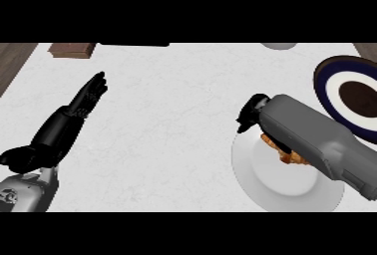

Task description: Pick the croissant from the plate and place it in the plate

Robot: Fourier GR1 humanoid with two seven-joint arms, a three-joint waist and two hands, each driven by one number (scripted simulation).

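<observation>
Likely light, flaky and easily crushed, the croissant [288, 155] lies at about twelve o'clock on the white plate [276, 187] under the right hand [253, 113], whose finger state I cannot tell; best cradled mid-body.

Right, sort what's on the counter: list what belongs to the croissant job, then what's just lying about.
Part of the job:
- croissant, on the white plate
- dark blue plate, at the right edge
- right hand, over the white plate

Lying about:
- brown block, top left
- pale round thing, cut off at the top edge
- left hand, resting open at the left
</observation>
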